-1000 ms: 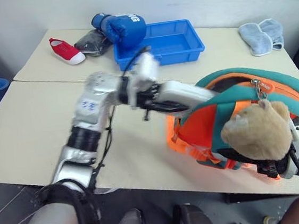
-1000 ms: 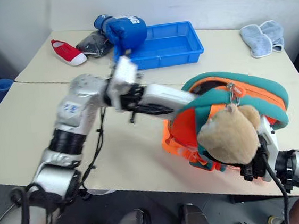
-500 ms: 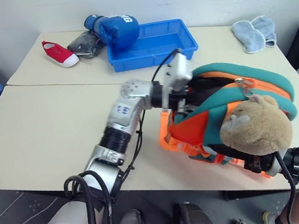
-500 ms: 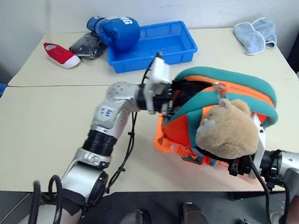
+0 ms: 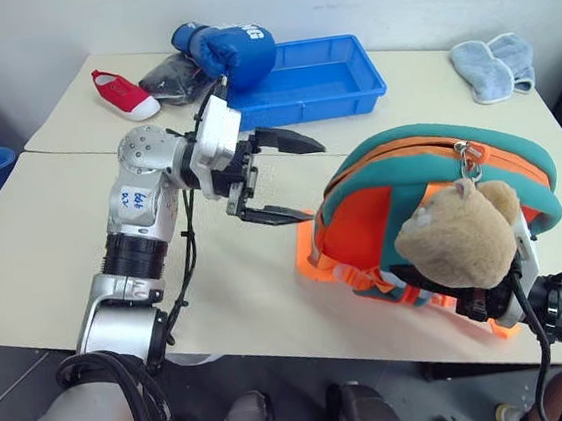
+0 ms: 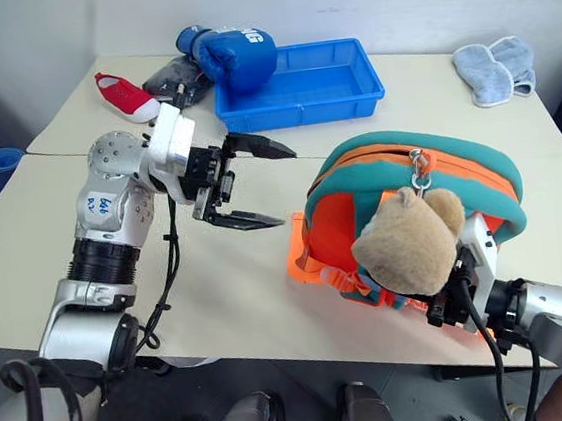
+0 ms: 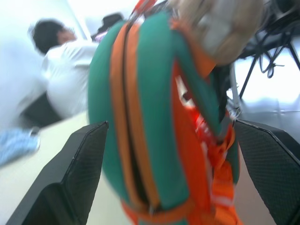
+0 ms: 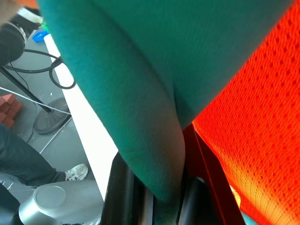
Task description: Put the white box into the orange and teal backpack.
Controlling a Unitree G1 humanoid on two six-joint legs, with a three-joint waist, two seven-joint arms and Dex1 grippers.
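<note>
1. The right gripper (image 6: 461, 297), at the near table edge, is clenched on a teal strap of the small rounded orange and teal backpack (image 5: 430, 190); a tan plush bear charm (image 5: 460, 237) hides most of its fingers.
2. The backpack stands on the beige table (image 5: 33, 247) near the front edge.
3. The left gripper (image 5: 293, 181) hangs released beside the backpack, jaws spread, holding nothing.
4. Bare tabletop lies left of that arm.
5. The flat white box cannot be made out.
6. Farther back stands a blue rectangular plastic tray (image 5: 318, 81).
</note>
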